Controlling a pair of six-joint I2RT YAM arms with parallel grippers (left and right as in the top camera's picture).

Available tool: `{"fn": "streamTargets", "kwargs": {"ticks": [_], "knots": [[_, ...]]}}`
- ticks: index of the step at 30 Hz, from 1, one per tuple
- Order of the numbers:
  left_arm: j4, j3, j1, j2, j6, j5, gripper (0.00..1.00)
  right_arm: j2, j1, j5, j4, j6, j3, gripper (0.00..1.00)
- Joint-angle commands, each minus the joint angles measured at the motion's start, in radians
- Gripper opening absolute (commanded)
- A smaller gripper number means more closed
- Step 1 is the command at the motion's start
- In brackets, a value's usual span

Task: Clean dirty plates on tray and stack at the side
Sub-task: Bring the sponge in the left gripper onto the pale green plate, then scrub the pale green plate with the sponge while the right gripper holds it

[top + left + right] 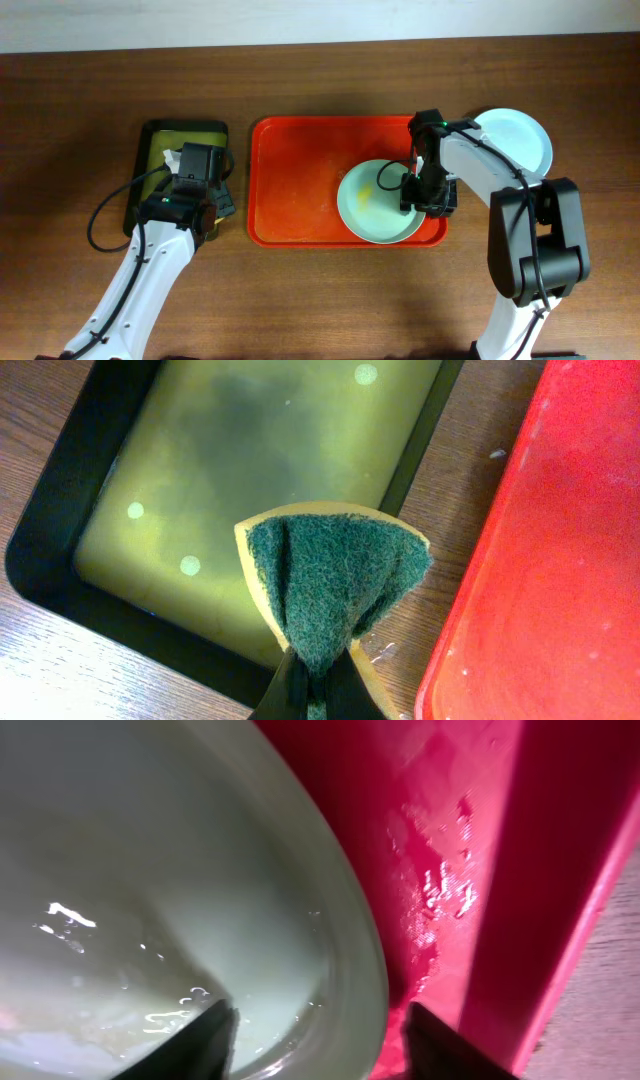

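— Where is the dirty plate?

— One plate (375, 205) lies in the right half of the red tray (290, 180), with a yellowish smear (365, 190) left of its middle. A second plate (515, 140) sits on the worktop (320, 300) just off the tray's far right corner, and it looks clean from above.

— And your right end effector?

— My right end effector (330, 1040) is at the right rim of the plate on the tray. Its fingers are spread and straddle the rim, one over the wet inside and one over the tray floor.

— The left one?

— My left end effector (318, 685) is pinching a sponge (330, 585), which is folded with the green scouring face showing and yellow foam at the edges. It hangs over the right edge of the dark tray (60, 530), beside the red one.
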Motion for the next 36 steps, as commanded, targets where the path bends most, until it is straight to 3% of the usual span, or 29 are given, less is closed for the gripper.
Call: {"fn": "streamTargets", "kwargs": {"ticks": [1,3,4,8,11,17,21,23,27,31,36], "knots": [[0.002,-0.006,0.004,0.006,-0.013,0.004,0.00,0.003,0.002,-0.020,0.031,0.079,-0.033,0.49],[0.002,-0.006,0.004,0.006,-0.013,0.004,0.00,0.003,0.002,-0.021,0.056,0.082,-0.044,0.41],[0.003,-0.006,0.004,0.006,-0.013,0.004,0.00,0.003,0.002,-0.021,0.064,0.094,-0.045,0.30],[0.003,-0.006,0.004,0.006,-0.012,0.012,0.00,0.003,0.002,-0.070,0.152,0.094,-0.045,0.22],[0.003,-0.006,0.004,0.006,-0.012,0.019,0.00,0.003,0.002,-0.077,0.239,0.093,-0.045,0.04],[0.016,-0.006,0.004,0.007,-0.012,0.129,0.00,0.003,0.005,-0.132,0.389,0.068,-0.093,0.04],[0.115,-0.006,0.002,0.007,-0.004,0.378,0.00,0.003,0.043,-0.353,0.496,-0.139,-0.104,0.04],[0.171,-0.006,-0.013,0.009,-0.005,0.415,0.00,0.004,0.087,-0.371,0.510,-0.204,-0.104,0.04],[0.277,-0.006,-0.122,0.063,-0.014,0.436,0.00,0.003,0.189,-0.268,0.528,-0.203,-0.094,0.04],[0.380,-0.006,-0.226,0.201,-0.066,0.437,0.00,0.003,0.204,-0.269,0.558,-0.060,-0.088,0.04],[0.492,-0.006,-0.266,0.351,-0.066,0.436,0.00,0.003,0.206,-0.233,0.585,-0.060,-0.088,0.04]]}}
